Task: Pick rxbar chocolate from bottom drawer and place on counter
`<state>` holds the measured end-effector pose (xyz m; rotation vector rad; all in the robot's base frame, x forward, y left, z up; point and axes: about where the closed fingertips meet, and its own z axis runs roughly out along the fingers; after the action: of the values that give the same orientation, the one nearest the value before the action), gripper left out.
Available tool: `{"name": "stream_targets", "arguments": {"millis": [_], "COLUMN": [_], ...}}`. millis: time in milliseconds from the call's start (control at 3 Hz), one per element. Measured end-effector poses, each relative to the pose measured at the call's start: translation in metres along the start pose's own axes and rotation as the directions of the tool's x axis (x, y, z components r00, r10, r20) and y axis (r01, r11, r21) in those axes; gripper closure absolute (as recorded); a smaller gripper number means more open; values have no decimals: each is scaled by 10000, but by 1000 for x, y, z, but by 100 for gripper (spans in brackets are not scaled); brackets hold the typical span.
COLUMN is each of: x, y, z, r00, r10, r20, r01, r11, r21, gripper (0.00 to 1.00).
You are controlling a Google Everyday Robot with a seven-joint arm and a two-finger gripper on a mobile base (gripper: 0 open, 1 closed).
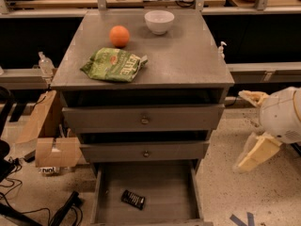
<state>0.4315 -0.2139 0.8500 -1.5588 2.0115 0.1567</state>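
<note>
The rxbar chocolate (133, 199) lies left of centre in the open bottom drawer (164, 185). The gripper (241, 131) hangs far right of it (outside the cabinet (141, 121)), jaws spread apart, holding nothing.

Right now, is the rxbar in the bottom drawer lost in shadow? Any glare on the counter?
Camera view: the bottom drawer sits in dimmer light, but the rxbar chocolate stands out dark against its grey floor; the counter has a soft sheen, no glare; the gripper, open, hangs brightly lit at the right edge.
</note>
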Motion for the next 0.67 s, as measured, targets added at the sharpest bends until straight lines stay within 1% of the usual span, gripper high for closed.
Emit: {"name": "stream_targets", "arguments": {"millis": [333,667], "x": [10,9], "y": [-4,-24], "z": [40,41], "r00": [9887,9832], "r10": [-135,-825], "r20": [1495,1629], "r01": [31,553], "r11": [9976,9848], "r21": [695,1649], "gripper": [0,0]}}
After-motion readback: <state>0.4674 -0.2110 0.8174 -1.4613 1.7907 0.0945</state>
